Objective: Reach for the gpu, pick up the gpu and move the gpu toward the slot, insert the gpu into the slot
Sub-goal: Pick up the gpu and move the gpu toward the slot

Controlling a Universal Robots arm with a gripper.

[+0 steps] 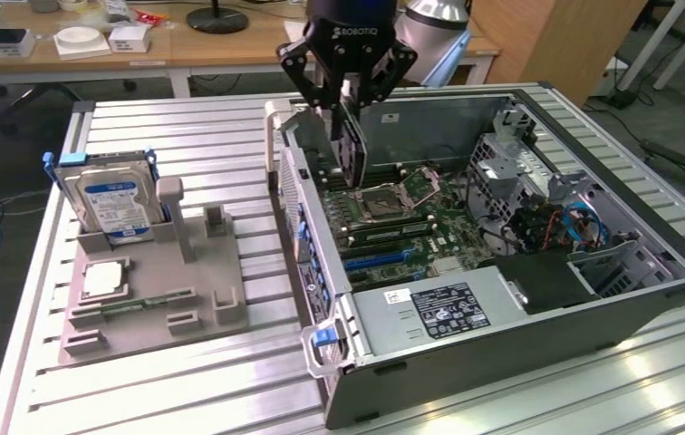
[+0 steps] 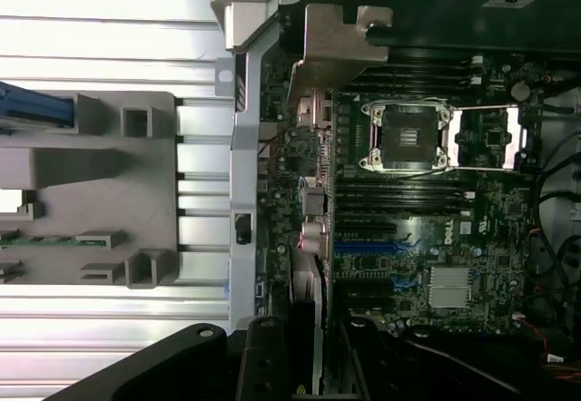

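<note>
Slatted metal table [image 1: 197,390], open computer case [image 1: 476,358], motherboard [image 1: 433,227] inside, hand [image 1: 345,95] clamped on gpu [image 1: 352,149] above it

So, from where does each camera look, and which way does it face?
Exterior view: high off the arm, looking down on the open computer case; the pincer shows, shut on the gpu.
Wrist view: on the wrist, looking down past the pincer's fingers at the motherboard.
Both share the motherboard, the gpu and the grey holder.

Bright light, probably overhead; glare patches on slatted table [image 1: 651,373]; computer case [image 1: 439,122] interior dim, shadowed in wrist view.
</note>
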